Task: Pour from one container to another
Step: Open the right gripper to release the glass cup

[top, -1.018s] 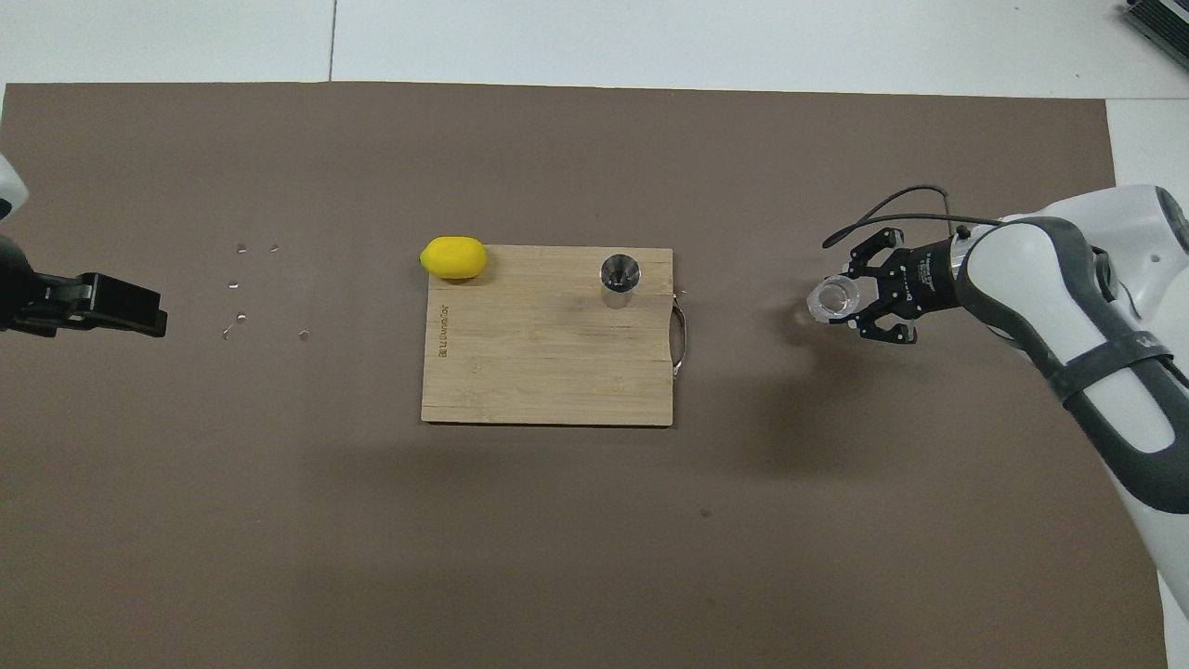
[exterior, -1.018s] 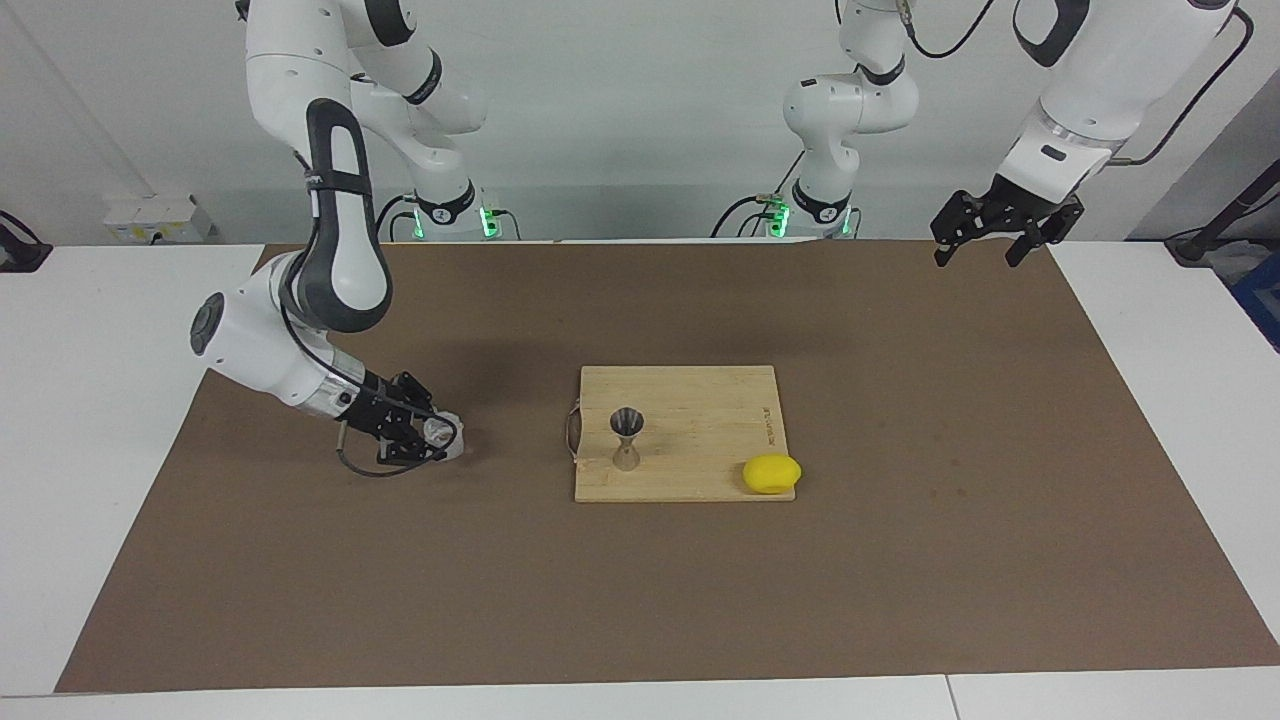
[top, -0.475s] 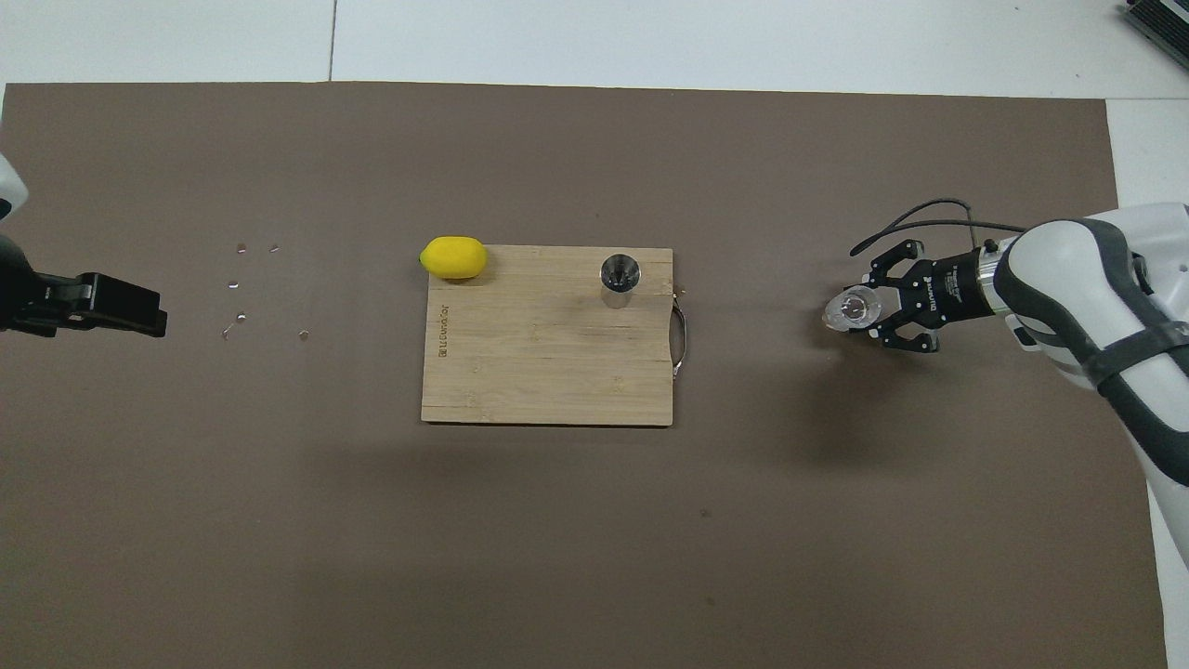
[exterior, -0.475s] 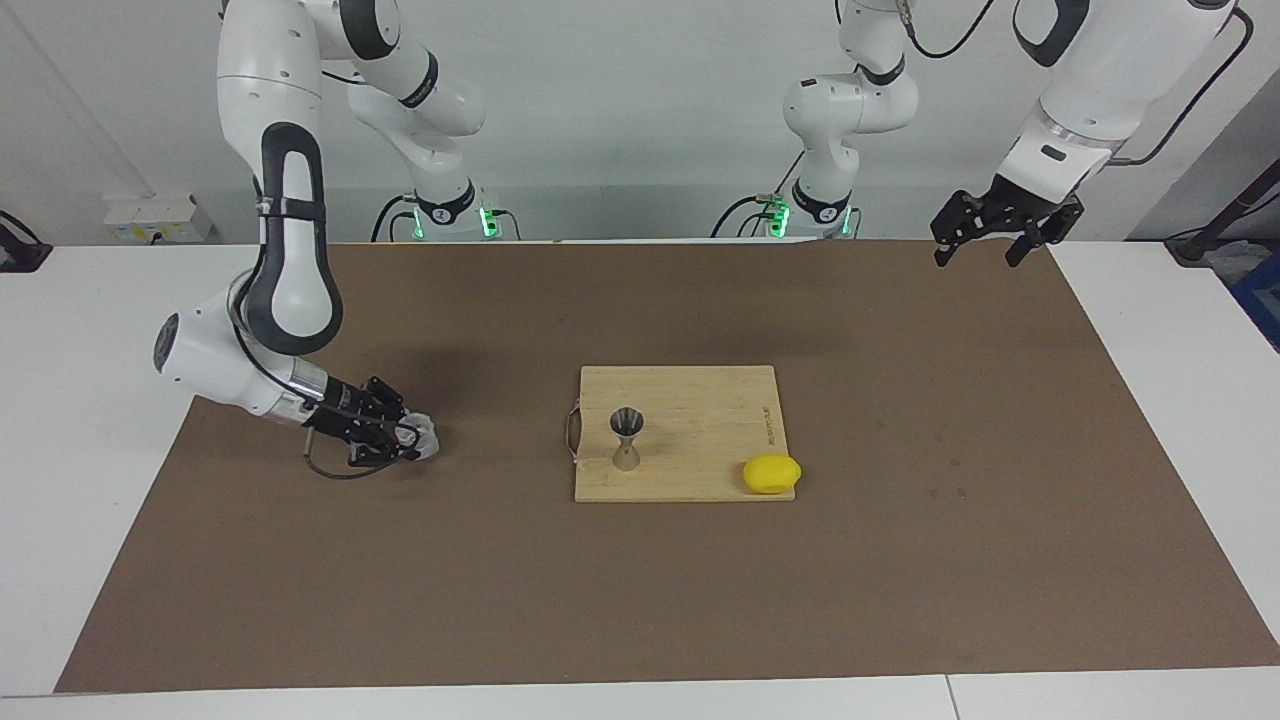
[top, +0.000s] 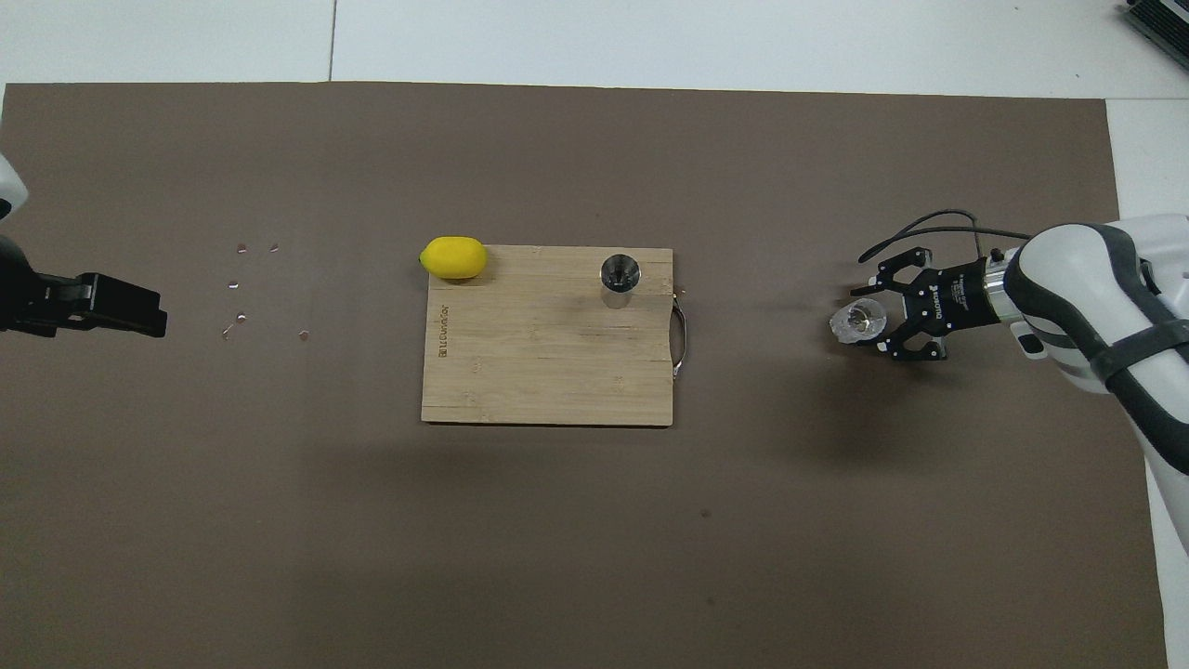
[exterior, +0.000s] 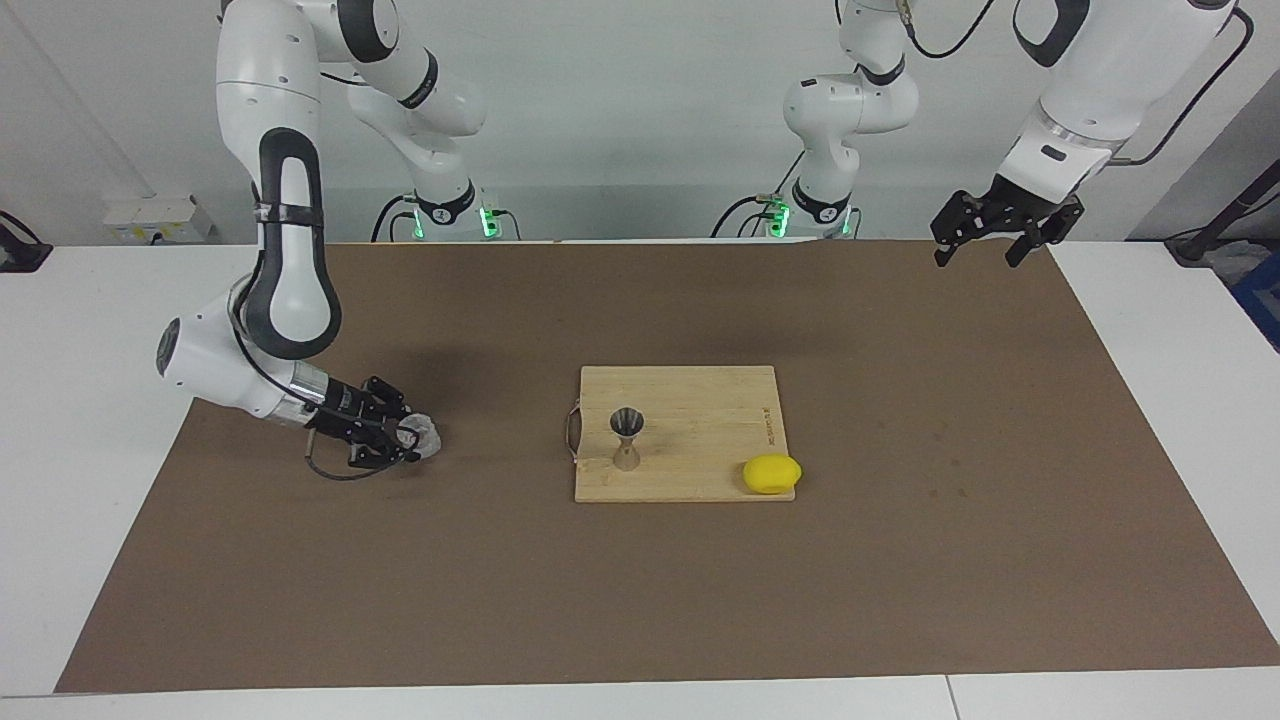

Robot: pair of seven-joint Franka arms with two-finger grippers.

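Note:
The clear tumbler (exterior: pixel 426 437) (top: pixel 856 321) stands upright on the brown mat toward the right arm's end of the table, well apart from the cutting board. My right gripper (exterior: pixel 408 441) (top: pixel 875 320) is low at the mat, open, with its fingers spread on either side of the tumbler. The metal jigger (exterior: pixel 627 438) (top: pixel 620 277) stands upright on the wooden cutting board (exterior: pixel 700 420) (top: pixel 539 362), near the handle end. My left gripper (exterior: pixel 977 257) (top: pixel 149 321) hangs open and holds nothing, raised over the mat's edge at the left arm's end, where that arm waits.
A yellow lemon (exterior: pixel 771 473) (top: pixel 453 257) lies at the board's corner farthest from the robots. Several small shiny specks (top: pixel 240 316) dot the mat toward the left arm's end. The brown mat (exterior: pixel 640 600) covers most of the table.
The right arm carried the tumbler farther from the board toward its own end of the table and set it down. Its fingers have spread apart. The left arm has not moved.

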